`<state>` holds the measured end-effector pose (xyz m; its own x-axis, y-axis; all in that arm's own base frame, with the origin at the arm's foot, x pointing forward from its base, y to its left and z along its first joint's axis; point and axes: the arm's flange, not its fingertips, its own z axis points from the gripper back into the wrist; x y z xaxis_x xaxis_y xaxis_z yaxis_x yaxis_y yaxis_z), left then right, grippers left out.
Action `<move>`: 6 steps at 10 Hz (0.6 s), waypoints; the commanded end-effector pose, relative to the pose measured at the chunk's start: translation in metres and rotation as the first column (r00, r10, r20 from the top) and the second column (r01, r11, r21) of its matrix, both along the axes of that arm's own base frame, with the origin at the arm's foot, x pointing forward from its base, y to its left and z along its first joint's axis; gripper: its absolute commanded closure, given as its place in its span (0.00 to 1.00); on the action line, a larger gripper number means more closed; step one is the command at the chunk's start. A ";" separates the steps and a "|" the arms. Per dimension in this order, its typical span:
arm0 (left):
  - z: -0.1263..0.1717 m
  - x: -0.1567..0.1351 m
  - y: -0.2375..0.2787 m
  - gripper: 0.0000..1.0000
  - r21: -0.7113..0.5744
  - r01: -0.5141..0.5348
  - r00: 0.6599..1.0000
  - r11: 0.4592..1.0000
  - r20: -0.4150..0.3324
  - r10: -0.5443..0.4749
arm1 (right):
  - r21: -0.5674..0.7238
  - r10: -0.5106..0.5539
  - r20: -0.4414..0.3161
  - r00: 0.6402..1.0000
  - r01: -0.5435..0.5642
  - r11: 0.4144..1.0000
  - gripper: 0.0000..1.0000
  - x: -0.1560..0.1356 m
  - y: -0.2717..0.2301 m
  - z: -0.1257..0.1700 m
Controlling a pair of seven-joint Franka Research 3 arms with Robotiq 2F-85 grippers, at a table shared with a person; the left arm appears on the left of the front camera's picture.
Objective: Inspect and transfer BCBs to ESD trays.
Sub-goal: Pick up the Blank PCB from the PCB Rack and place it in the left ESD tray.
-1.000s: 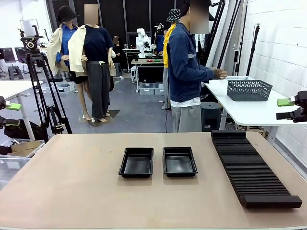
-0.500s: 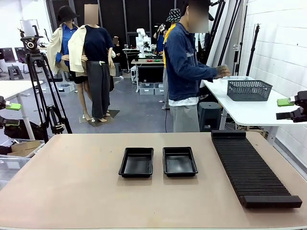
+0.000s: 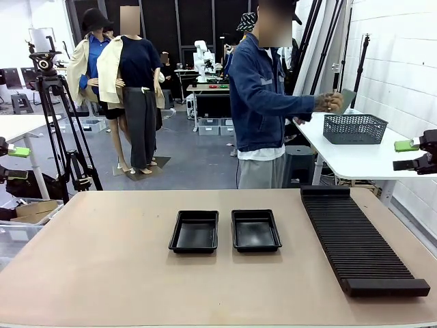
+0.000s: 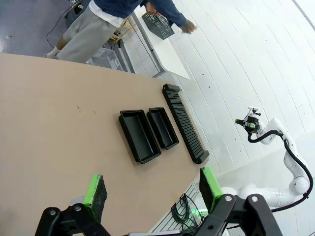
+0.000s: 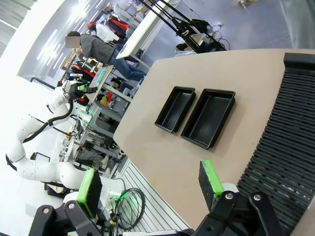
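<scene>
Front view: person's hand (image 3: 332, 102), upper right, holds what looks like a BCB (image 3: 347, 98). Judged thin, stiff, light and fragile, so grip by the edges. ESD trays (image 3: 194, 236) sit empty at centre. Left gripper (image 4: 152, 187) and right gripper (image 5: 150, 187) both have jaws apart, holding nothing.

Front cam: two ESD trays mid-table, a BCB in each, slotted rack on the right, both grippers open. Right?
Not quite: the left ESD tray and the right ESD tray are both empty, bare glossy insides in the front view. The slotted rack is on the right, and the left gripper and right gripper stand open.
</scene>
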<state>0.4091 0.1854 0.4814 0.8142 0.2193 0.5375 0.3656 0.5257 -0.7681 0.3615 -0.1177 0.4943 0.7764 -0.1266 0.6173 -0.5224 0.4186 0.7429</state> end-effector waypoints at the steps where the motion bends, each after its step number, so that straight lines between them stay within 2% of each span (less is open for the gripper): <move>1: 0.000 -0.003 0.000 0.00 0.000 0.002 1.000 1.000 -0.001 -0.002 | 0.011 0.004 0.001 1.000 -0.004 1.000 0.00 0.000 0.000 -0.001; 6: 0.000 -0.003 0.000 0.00 0.000 0.002 1.000 1.000 -0.001 -0.002 | 0.011 0.004 0.001 1.000 -0.004 1.000 0.00 0.000 0.000 -0.001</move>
<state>0.4091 0.1855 0.4814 0.8142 0.2193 0.5375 0.3655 0.5257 -0.7681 0.3615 -0.1177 0.4943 0.7764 -0.1266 0.6173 -0.5224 0.4186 0.7429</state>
